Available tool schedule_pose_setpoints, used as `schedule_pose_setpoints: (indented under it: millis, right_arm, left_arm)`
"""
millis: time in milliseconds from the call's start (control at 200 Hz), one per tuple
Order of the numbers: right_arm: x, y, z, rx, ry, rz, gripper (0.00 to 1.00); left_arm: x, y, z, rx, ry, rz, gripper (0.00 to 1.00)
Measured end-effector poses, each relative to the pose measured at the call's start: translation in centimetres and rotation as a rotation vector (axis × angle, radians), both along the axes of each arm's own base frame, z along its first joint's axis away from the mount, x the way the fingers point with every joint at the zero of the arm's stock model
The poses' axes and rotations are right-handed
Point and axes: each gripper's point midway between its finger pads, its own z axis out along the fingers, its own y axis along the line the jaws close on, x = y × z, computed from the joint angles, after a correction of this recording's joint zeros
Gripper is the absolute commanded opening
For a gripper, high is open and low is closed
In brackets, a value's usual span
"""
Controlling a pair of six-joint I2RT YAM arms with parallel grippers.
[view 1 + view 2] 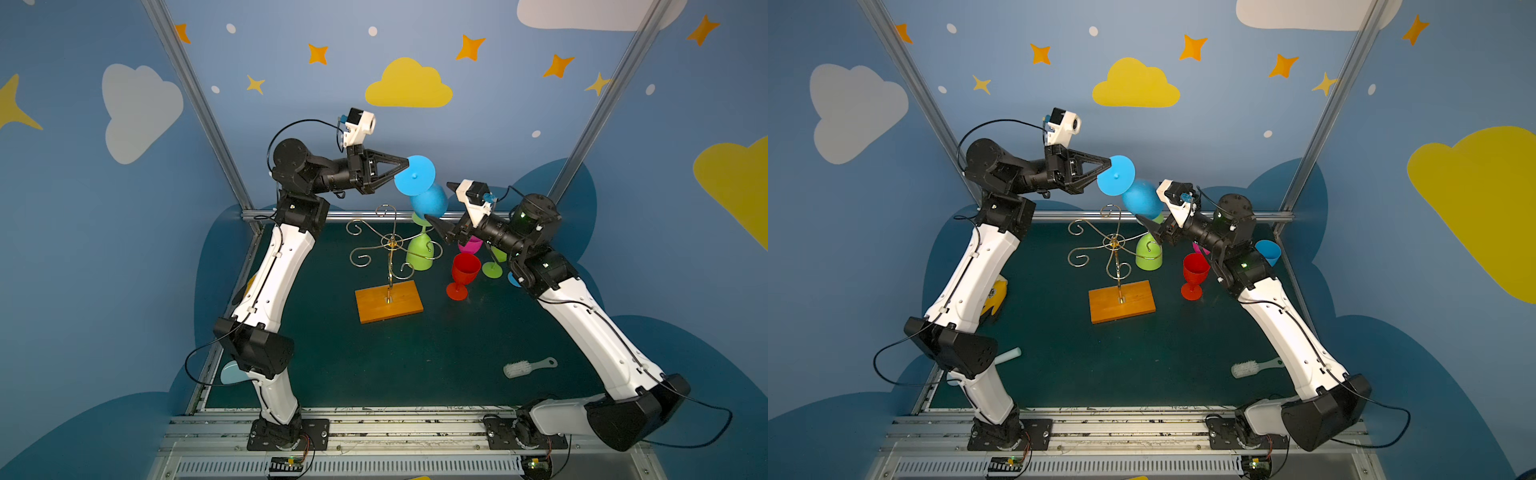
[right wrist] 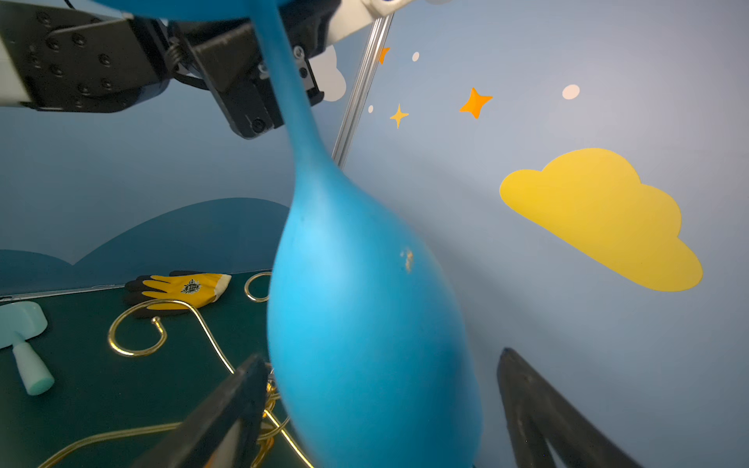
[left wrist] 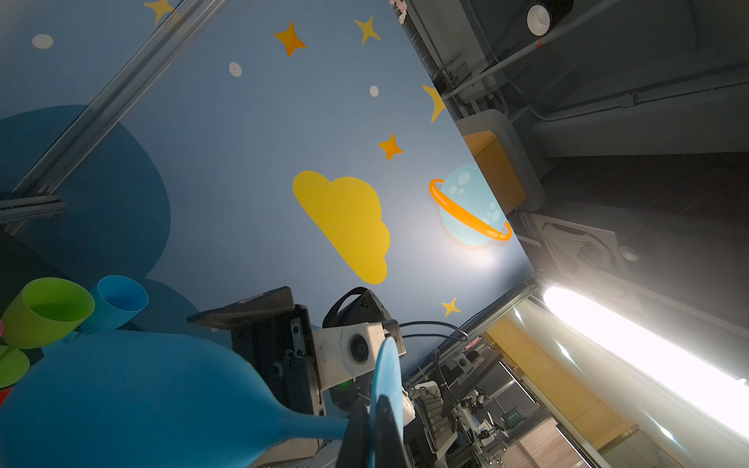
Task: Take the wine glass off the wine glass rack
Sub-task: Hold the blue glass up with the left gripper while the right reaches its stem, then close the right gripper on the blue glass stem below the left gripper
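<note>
Green mat (image 1: 374, 365): blue wine glass (image 1: 428, 199) is held inverted beside wine glass rack (image 1: 390, 245), foot clamped in left gripper (image 1: 404, 165). Bowl is straddled by the spread right gripper (image 1: 434, 226).

Nothing legible here, no words, numbers or brand names on any view. Closest thing is the yellow glove (image 2: 182, 288) on the surface: there's a dark crest-like emblem on its back, too blurred to make out any lettering.
</note>
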Motion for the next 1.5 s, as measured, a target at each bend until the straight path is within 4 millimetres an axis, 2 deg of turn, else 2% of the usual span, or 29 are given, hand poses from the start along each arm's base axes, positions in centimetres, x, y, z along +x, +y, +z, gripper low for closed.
schedule_pose_setpoints:
  millis: [245,496,651,781,816,841,886,921,1036,1236,1372,1502]
  right_arm:
    - [1.1,1.6,-0.3,-0.012,0.005,0.020,0.88]
    - [1.3,2.2,-0.8,-0.020,0.015,0.027,0.85]
    - [1.2,2.4,-0.9,-0.022,0.021,0.029,0.68]
    - [1.1,2.4,-1.1,-0.024,0.032,0.023,0.58]
    - [1.0,2.4,-1.1,-0.026,0.036,0.017,0.55]
    - [0.9,2.3,-1.1,-0.024,0.043,0.014,0.53]
    - [0.7,2.1,-1.1,-0.021,0.063,0.005,0.51]
    - [0.7,1.7,-1.1,-0.017,0.087,-0.013,0.50]
    - [0.3,0.3,-1.2,-0.008,0.158,-0.073,0.47]
    - [-0.8,-2.6,-1.1,-0.018,0.292,-0.193,0.46]
    - [-1.7,-4.3,-1.1,-0.038,0.396,-0.258,0.43]
    - [-2.8,-5.3,-2.3,-0.068,0.507,-0.292,0.43]
  left_arm:
    - [0.5,-0.4,-1.2,-0.004,0.031,0.000,0.03]
    - [0.2,-0.4,-0.9,-0.011,0.031,-0.010,0.03]
    - [0.2,-0.4,-0.8,-0.016,0.033,-0.012,0.03]
    - [0.2,-0.4,-0.7,-0.019,0.037,-0.008,0.03]
    - [0.3,-0.4,-0.7,-0.020,0.037,-0.007,0.06]
    - [0.3,-0.4,-0.7,-0.021,0.036,-0.006,0.13]
    - [0.3,-0.4,-0.6,-0.023,0.028,0.000,0.36]
    - [0.3,-0.4,-0.6,-0.023,0.019,0.002,0.47]
    - [0.5,-0.4,-0.7,-0.024,-0.010,0.015,0.56]
    - [1.5,-0.2,-1.3,-0.006,-0.111,0.081,0.54]
    - [2.7,-0.2,-3.1,0.052,-0.229,0.184,0.46]
    - [2.9,-0.3,-4.7,0.127,-0.410,0.280,0.42]
